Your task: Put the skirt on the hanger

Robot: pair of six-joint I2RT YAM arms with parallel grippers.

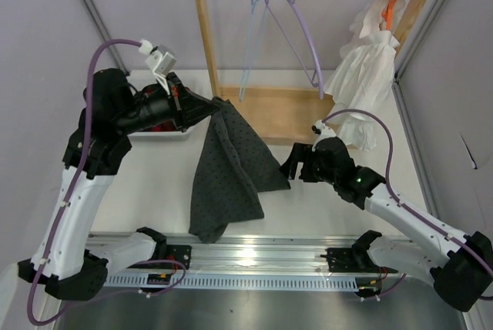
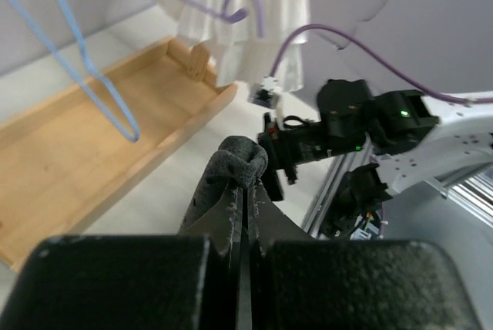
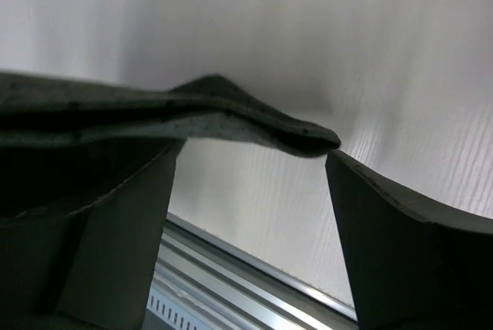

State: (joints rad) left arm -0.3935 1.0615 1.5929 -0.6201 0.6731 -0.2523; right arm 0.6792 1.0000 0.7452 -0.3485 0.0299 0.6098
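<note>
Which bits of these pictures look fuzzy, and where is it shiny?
Left wrist view: the left gripper is blurry up close, the skirt sharper. Right wrist view: the right gripper is dark and soft. Top view: glare on the metal rail.

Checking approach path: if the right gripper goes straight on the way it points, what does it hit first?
The skirt: its edge lies inside the open right gripper, hanging from the left side. Depth is unclear, but nothing else shows in that line.

The skirt (image 1: 227, 176) is charcoal grey with fine dots, the hanger (image 1: 246, 56) pale blue, the thicker hanger (image 1: 306, 37) lavender.
</note>
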